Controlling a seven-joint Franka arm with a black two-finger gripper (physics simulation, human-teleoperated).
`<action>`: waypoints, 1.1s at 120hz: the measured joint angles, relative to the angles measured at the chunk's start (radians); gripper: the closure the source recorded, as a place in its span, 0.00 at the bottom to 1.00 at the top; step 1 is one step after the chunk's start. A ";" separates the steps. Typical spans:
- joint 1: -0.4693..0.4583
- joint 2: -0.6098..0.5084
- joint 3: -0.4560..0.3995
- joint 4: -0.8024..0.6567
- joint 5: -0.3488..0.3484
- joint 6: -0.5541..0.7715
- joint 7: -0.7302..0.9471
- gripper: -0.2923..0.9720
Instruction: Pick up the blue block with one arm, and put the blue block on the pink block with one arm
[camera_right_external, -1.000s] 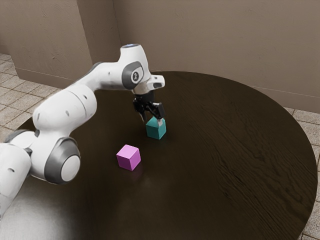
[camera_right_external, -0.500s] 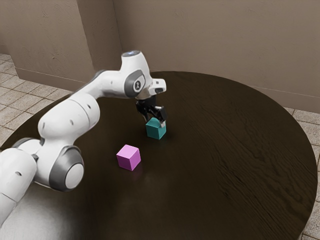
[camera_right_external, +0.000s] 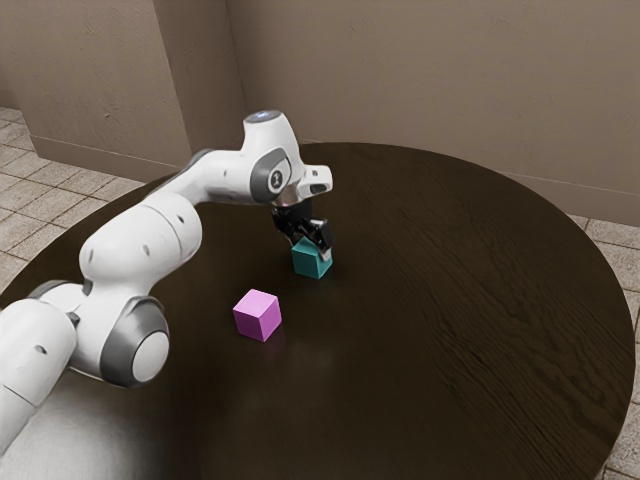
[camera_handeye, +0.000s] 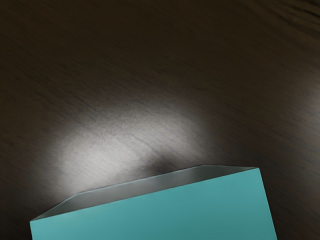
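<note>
The black jaws stand spread astride the teal-blue cube (camera_right_external: 312, 265) on the dark round desk (camera_right_external: 460, 300) — the pink cube (camera_right_external: 258, 315) sits apart, nearer, toward the exterior view's left.

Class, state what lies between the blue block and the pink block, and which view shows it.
Nothing: the table between the blue block and the pink block is bare, seen in the exterior view.
</note>
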 joint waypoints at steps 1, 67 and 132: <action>0.000 0.000 0.000 0.000 0.000 0.000 0.000 0.25; 0.006 -0.001 -0.020 -0.005 0.001 -0.001 -0.015 0.25; 0.007 0.000 -0.025 -0.008 0.002 -0.004 -0.095 0.25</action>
